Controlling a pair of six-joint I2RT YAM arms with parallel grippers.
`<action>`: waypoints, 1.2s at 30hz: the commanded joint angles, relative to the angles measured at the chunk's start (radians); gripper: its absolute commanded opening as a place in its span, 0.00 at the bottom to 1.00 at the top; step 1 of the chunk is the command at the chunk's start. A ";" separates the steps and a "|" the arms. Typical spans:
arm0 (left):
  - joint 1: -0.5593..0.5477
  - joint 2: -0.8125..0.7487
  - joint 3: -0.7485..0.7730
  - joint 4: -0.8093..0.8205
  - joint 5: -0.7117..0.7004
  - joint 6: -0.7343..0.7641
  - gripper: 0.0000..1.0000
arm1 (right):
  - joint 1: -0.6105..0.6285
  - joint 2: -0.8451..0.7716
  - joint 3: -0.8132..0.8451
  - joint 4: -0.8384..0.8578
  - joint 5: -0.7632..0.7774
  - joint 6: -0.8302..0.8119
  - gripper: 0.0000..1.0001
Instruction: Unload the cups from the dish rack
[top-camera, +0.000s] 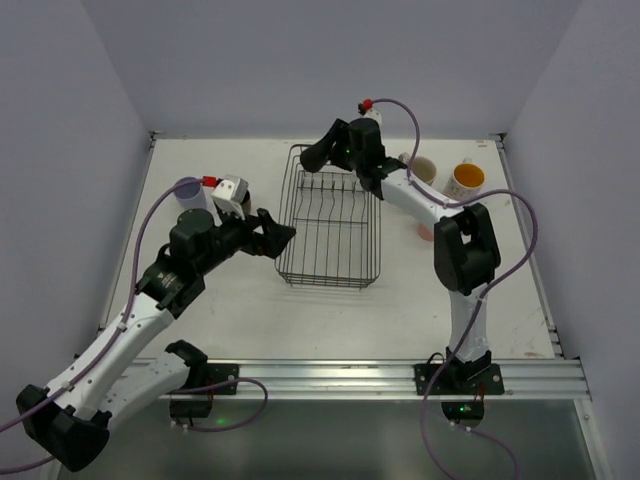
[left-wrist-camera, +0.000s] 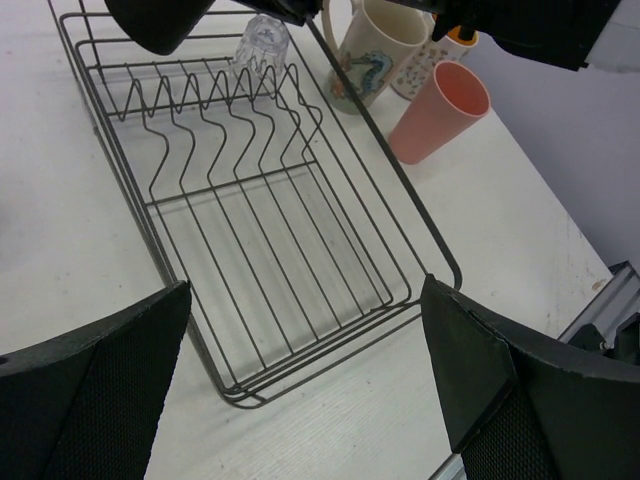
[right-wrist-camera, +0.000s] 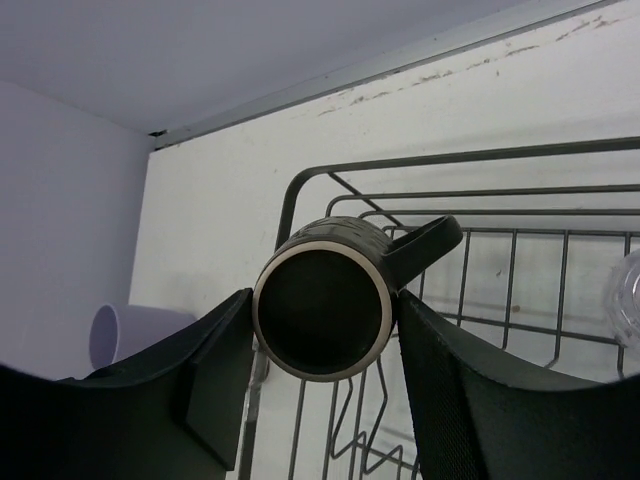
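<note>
The dish rack (top-camera: 330, 230) sits mid-table and it's nearly bare as far as we can see. The only cup we spot inside is a clear glass (left-wrist-camera: 262, 40), upside down at the far end by the prongs. The black mug (right-wrist-camera: 322, 312) is up over the rack's far-left corner, round end facing the wrist camera and handle poking out to one side. The right gripper (top-camera: 325, 150) is clamped on it, with a finger pressed against each side. Four cups are already out on the table. The lavender tumbler (top-camera: 189, 190) is off to the left, and on the right the cream printed mug (left-wrist-camera: 375, 55), the orange-lined tumbler (top-camera: 466, 180) and the pink tumbler (left-wrist-camera: 440, 112) are bunched together near the rack. Our left gripper (top-camera: 278, 235) hangs by the rack's left rim, fingers spread wide with nothing between them. We'd call this most of the way done. What's left looks like parking the black mug somewhere on the table, then fetching that glass. If there's another cup hiding under the right arm, we can't tell from these views.
</note>
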 joint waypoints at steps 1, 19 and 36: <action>-0.005 0.069 0.031 0.148 0.046 -0.087 1.00 | -0.016 -0.140 -0.092 0.215 -0.065 0.080 0.33; 0.011 0.434 0.163 0.422 0.022 -0.196 1.00 | -0.093 -0.503 -0.697 0.809 -0.542 0.436 0.33; 0.011 0.422 0.093 0.682 0.074 -0.204 0.59 | -0.050 -0.446 -0.838 1.185 -0.666 0.713 0.34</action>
